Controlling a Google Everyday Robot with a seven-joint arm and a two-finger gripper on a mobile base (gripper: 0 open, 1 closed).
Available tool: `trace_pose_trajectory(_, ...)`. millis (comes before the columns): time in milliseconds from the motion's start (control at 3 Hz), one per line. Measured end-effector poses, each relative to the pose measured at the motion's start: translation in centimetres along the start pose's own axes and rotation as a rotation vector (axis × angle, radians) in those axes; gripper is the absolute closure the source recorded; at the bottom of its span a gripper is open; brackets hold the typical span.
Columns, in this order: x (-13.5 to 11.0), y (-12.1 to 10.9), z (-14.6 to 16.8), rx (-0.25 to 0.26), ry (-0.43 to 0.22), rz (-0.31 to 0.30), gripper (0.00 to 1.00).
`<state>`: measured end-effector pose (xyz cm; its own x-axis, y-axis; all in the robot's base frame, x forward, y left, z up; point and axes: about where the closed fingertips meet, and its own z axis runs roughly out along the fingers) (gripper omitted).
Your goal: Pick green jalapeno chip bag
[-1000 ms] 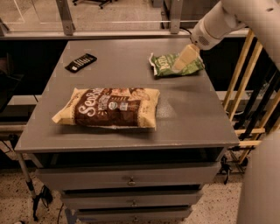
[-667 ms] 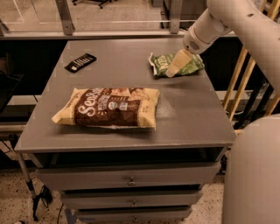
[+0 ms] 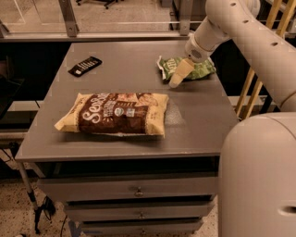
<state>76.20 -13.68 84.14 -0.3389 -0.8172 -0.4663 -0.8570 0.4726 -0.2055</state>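
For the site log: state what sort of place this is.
Likely a lab or office workspace: a grey drawer cabinet with a glass partition behind. The gripper is at the green jalapeno chip bag, far right.

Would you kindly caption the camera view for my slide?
Gripper at the green bag, far right; brown bag and black snack bar lie apart.

The pale arm (image 3: 252, 34) comes in from the upper right corner of the view and slopes down toward the left, ending in a rounded wrist (image 3: 198, 48). From that wrist the tan gripper (image 3: 178, 75) points downward and a little to the left, low at the arm's far end and right of centre in the upper part of the view. The robot's broad, smooth body (image 3: 259, 176) fills the lower right corner
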Motion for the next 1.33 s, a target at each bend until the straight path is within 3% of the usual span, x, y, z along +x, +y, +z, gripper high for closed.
trace_pose_trajectory(333,-0.3,-0.1,0.5,-0.01,-0.001,-0.002,0.16)
trace_pose_trajectory(1000,-0.6,-1.4,-0.1,0.021,-0.029,0.014,0.63)
trace_pose_trajectory(1333,-2.0,-1.7,-1.9,0.048,-0.085,0.002,0.85)
